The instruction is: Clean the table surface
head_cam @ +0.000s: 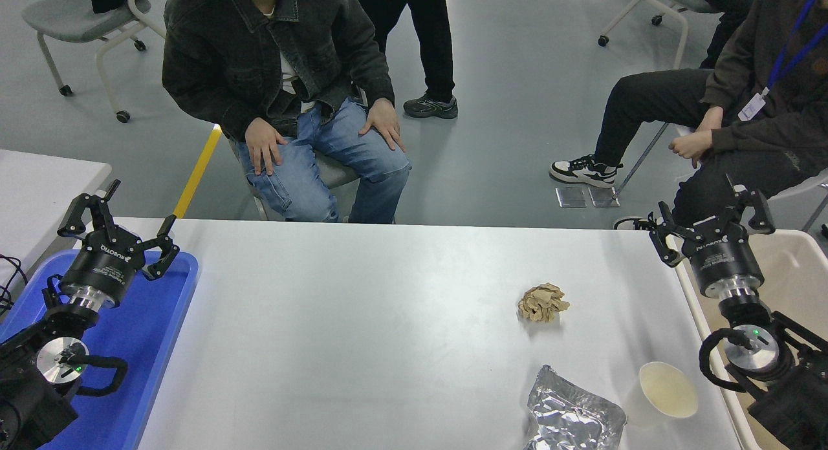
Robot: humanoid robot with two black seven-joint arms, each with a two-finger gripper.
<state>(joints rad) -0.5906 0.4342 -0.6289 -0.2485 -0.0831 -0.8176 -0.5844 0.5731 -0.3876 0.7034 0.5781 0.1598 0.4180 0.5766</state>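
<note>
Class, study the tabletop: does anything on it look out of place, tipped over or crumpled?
Yes. Three bits of litter sit on the right half of the table surface: a crumpled brown paper wad, a crinkled silver foil bag at the near edge, and beside it a paper cup standing upright. Nothing looks spilled.

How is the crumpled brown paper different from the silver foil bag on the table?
The crumpled brown paper is a small, tan, matte ball; the silver foil bag is larger, shiny and lies fairly flat. The paper sits farther from the robot, fully in view; the bag lies at the near edge, partly cut off by the picture. Both lie on the right half of the table surface, untouched by either gripper.
</note>
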